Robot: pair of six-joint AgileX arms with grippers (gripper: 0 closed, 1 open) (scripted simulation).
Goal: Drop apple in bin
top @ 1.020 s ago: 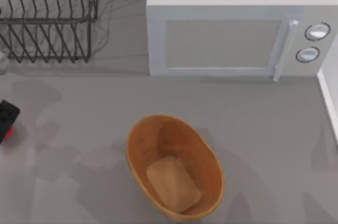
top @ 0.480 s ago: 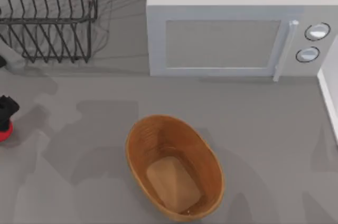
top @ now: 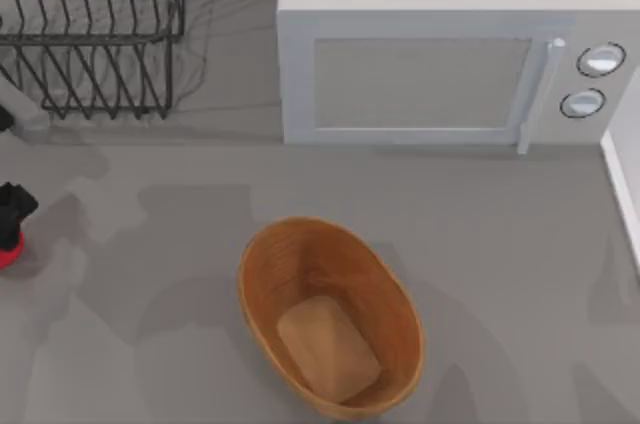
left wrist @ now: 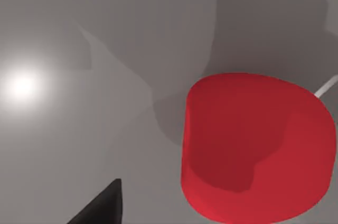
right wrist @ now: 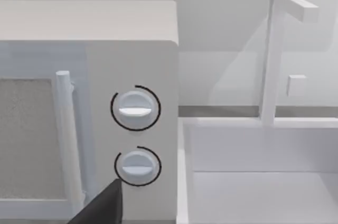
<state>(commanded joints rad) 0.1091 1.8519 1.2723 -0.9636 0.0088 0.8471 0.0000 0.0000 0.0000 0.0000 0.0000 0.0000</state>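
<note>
Meanwhile left end effector [top: 12, 212] barely moved, above apple [top: 8, 252] at table's left edge; grip unclear

A grey table [top: 500, 224] carries an oval wooden bin [top: 330, 316] near its front centre, a white microwave [top: 450, 54] along the back and a black wire dish rack [top: 90, 34] at the back left. A small red apple [top: 8, 252] sits at the far left edge, well apart from the bin.
</note>
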